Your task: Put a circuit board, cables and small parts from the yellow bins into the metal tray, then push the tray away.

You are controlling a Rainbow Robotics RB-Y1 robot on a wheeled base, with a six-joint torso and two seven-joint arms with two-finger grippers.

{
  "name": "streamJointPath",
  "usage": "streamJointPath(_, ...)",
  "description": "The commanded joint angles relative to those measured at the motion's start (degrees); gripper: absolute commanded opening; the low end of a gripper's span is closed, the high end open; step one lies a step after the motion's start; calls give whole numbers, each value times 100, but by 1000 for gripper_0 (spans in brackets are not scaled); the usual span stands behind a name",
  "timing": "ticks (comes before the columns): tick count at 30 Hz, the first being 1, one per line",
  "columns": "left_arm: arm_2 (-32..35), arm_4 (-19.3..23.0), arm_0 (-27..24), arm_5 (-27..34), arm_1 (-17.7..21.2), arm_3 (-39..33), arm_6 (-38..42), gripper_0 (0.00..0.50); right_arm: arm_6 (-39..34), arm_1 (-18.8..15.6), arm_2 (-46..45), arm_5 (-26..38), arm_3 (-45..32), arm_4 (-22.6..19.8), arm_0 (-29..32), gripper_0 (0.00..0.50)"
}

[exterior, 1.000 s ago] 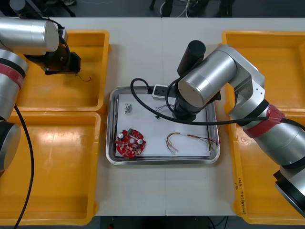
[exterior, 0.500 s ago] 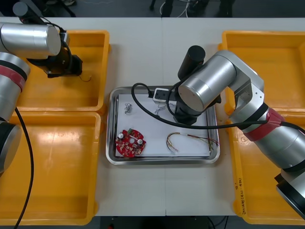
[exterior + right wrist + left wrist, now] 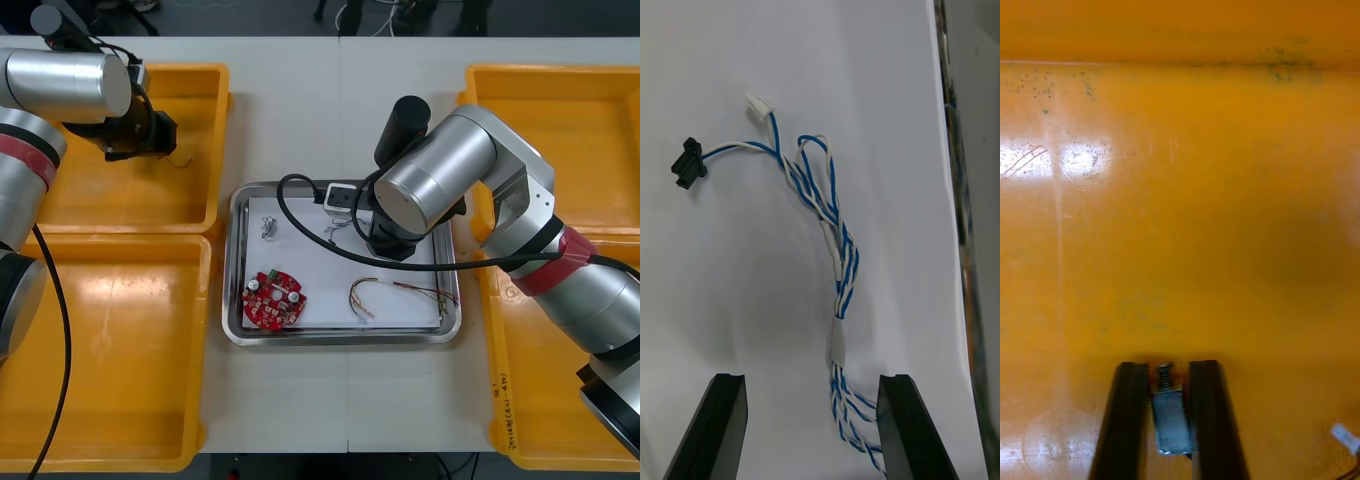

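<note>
A light table (image 3: 340, 110) carries four yellow bins with a tray (image 3: 232, 262), white inside, between them.

At the left, the near left bin (image 3: 110, 350) lies in front of the far left bin (image 3: 120, 200). The left gripper (image 3: 165, 135) hangs low in the far one, towards its far wall. In the left wrist view its fingers (image 3: 1131, 420) are clamped on a small metal part (image 3: 1169, 420). The part lies between them, on the orange floor. A white cable end (image 3: 1341, 435) lies on that floor, just beside the gripper.

In the tray, small metal parts (image 3: 268, 228) lie towards the far left corner. The board (image 3: 274, 298) sits at the near left. A red and yellow cable (image 3: 400, 293) runs along the near right. The blue and white cable (image 3: 335, 228) lies at the far middle, partly under the right arm.

The right gripper (image 3: 811, 379) hovers over this cable, its fingers spread wide and grasping nothing. The cable lies flat on the white floor, its near end between the fingers and close beside one of them. At its far end a black plug (image 3: 686, 163) and a white plug (image 3: 758, 106) lie a little apart.

At the right stand the far right bin (image 3: 580, 130) and the near right bin (image 3: 530, 400). The right arm reaches across their inner edges to the tray.
</note>
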Motion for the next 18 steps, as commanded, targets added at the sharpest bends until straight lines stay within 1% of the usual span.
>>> streamJointPath(1,-125,39,-230,-34,90,15,-594,0,58,-126,-241,360,-89,-252,-242,500)
streamJointPath(6,-125,48,-238,98,116,15,-594,0,32,-126,-777,958,-89,-639,-479,500)
streamJointPath(9,-46,92,-238,230,169,-47,-638,0,-4,-126,-1067,1371,-98,-753,-637,500)
streamJointPath(13,68,101,-238,590,248,-267,-673,0,-65,-117,-1401,1898,-230,-771,-751,500)
streamJointPath(15,200,65,-238,897,283,-434,-691,0,-118,-135,-1647,2202,-450,-665,-787,500)
streamJointPath(18,358,30,-238,1214,309,-653,-700,0,-206,-205,-1911,2202,-757,-498,-848,500)
